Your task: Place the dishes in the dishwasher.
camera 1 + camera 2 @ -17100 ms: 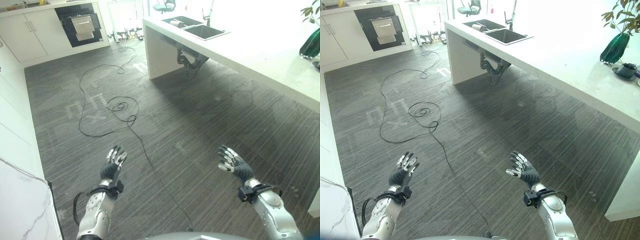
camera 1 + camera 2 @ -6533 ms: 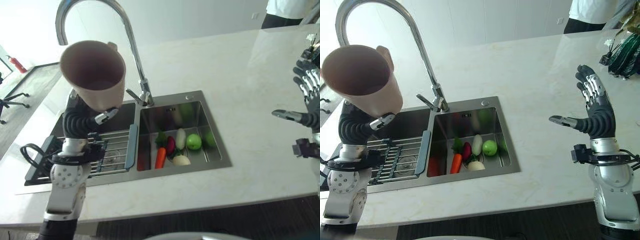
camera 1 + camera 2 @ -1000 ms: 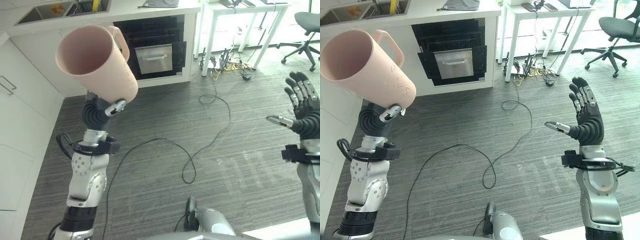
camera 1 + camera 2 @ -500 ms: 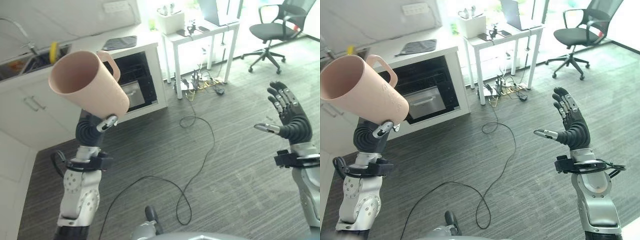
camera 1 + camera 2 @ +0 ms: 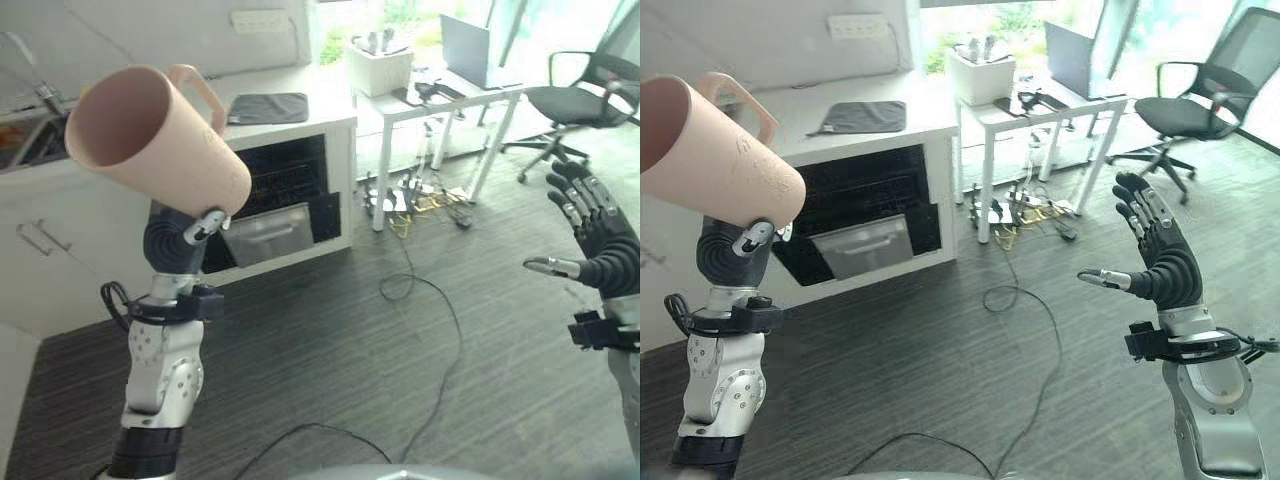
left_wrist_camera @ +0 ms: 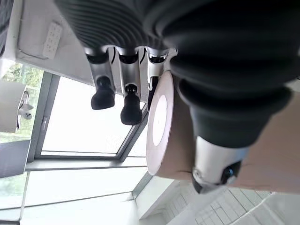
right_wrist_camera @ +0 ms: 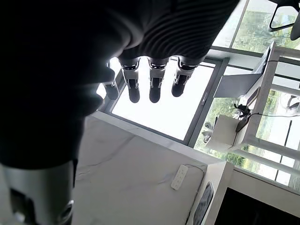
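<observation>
Overhead, the left hand grips a pink cup.

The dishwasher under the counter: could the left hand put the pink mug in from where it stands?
Probably not yet: the left hand holds the pink mug high, and open floor separates it from the dishwasher.

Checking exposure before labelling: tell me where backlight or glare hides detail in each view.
Right wrist view: the window is blown out white, leaving the right hand a dark silhouette. Left wrist view: similar backlight behind the left hand, though the pink mug reads fine. Left eye view: the mug is evenly lit.
</observation>
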